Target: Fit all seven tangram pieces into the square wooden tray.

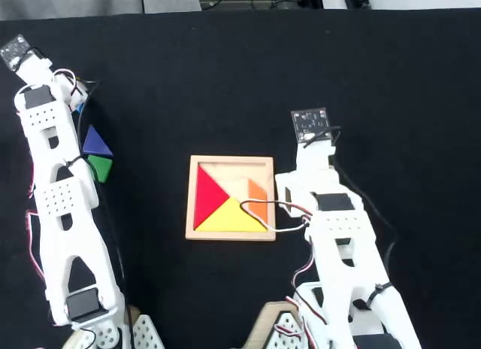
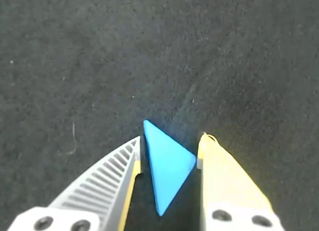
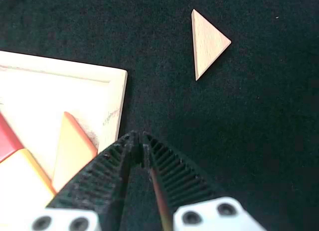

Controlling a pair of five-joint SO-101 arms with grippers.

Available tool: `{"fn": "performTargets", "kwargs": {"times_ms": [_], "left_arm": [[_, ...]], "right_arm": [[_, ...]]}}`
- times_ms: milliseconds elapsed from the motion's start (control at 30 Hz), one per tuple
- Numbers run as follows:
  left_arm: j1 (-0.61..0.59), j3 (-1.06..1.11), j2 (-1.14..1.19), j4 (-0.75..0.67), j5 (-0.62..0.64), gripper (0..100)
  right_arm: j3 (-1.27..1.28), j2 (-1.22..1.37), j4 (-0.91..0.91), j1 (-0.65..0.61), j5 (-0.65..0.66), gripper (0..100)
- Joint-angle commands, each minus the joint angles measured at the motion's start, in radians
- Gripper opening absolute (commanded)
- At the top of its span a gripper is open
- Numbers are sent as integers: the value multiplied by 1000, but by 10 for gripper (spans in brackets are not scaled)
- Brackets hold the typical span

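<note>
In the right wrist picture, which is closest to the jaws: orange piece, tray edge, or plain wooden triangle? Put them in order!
1. Tray edge, right beside the jaws.
2. Orange piece, just inside the tray.
3. Plain wooden triangle, out on the cloth.

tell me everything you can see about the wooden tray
The wooden tray is a pale square with a raised rim, lying flat mid-table on the black cloth. Inside lie a red triangle, a yellow triangle and a small orange piece; the part farthest from the arms is bare wood. A thin cable loops over its corner, and the shut right gripper is beside its right rim.
</note>
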Motion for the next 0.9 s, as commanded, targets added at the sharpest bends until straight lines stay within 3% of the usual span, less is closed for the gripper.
{"fn": "performTargets", "kwargs": {"times_ms": [0,300,467,733,867], "left_arm": [[-8,-19,-11,-23,-14,185],[-8,-19,-12,-5,-20,175],[-7,-19,-15,14,-57,91],[-5,-33,-15,71,-66,116],[8,-91,-20,160,-249,115]], "right_arm": [[-2,-31,-18,11,0,16],[-2,-31,-18,11,0,16],[-4,-31,-18,11,0,16],[-4,-31,-18,11,0,16],[-4,-31,-18,11,0,16]]}}
